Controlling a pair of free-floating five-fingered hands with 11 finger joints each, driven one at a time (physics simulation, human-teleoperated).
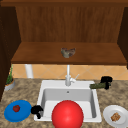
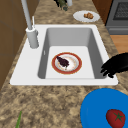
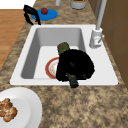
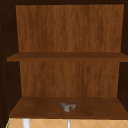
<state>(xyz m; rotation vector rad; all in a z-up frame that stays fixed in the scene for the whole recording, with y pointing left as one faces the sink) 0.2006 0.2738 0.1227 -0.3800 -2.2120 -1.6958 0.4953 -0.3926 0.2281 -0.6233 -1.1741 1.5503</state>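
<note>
My right hand [image 1: 106, 80] hovers over the counter right of the faucet, fingers curled round a dark green cucumber-like stick [image 1: 97, 86]. In the right side view this right hand [image 3: 76, 65] grips the green stick [image 3: 63, 48] at its middle, both ends poking out. My left hand [image 1: 36, 110] hangs with relaxed fingers at the sink's front left corner, beside a blue plate [image 1: 11, 115] that carries a red tomato [image 1: 16, 108]. The left hand [image 2: 117, 65] holds nothing. A red-rimmed plate [image 2: 77, 65] with a dark scrap lies in the sink [image 2: 37, 82].
A large red round shape [image 1: 67, 115] sits at the sink's front edge. A white plate [image 1: 108, 115] with brown food stands at front right. The faucet [image 1: 68, 77] rises behind the basin, a potted plant [image 1: 9, 81] far left. A small grey lump [image 4: 68, 106] rests on the lower shelf.
</note>
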